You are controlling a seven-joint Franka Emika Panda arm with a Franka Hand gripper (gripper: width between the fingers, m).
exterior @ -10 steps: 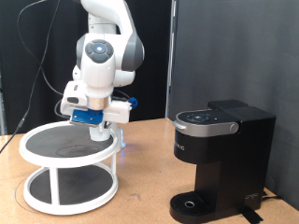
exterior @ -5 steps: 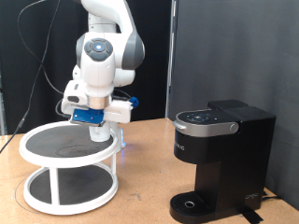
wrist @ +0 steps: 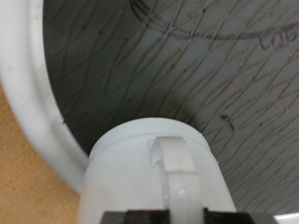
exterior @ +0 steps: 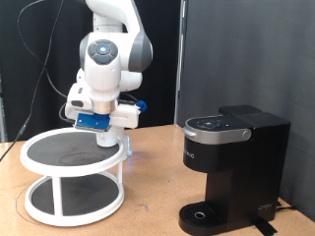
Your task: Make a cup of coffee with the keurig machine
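Note:
The cup (exterior: 106, 139), a white mug, hangs from my gripper (exterior: 103, 130) just above the right edge of a round stand in the exterior view. The gripper is shut on the cup. In the wrist view the cup (wrist: 140, 163) fills the lower part, with its handle (wrist: 177, 173) facing the camera and the dark gripper (wrist: 177, 217) at the picture's edge. The keurig machine (exterior: 234, 162) is black and stands at the exterior view's right with its lid down. Nothing stands on its round drip base (exterior: 202, 214).
A white two-tier round stand (exterior: 39, 208) with a dark mesh top (exterior: 64, 150) stands at the exterior view's left on the wooden table (exterior: 148, 187). Its white rim (wrist: 33, 103) and mesh show under the cup in the wrist view. Black curtains hang behind.
The gripper with the cup has risen very slightly above the stand. The machine has not moved.

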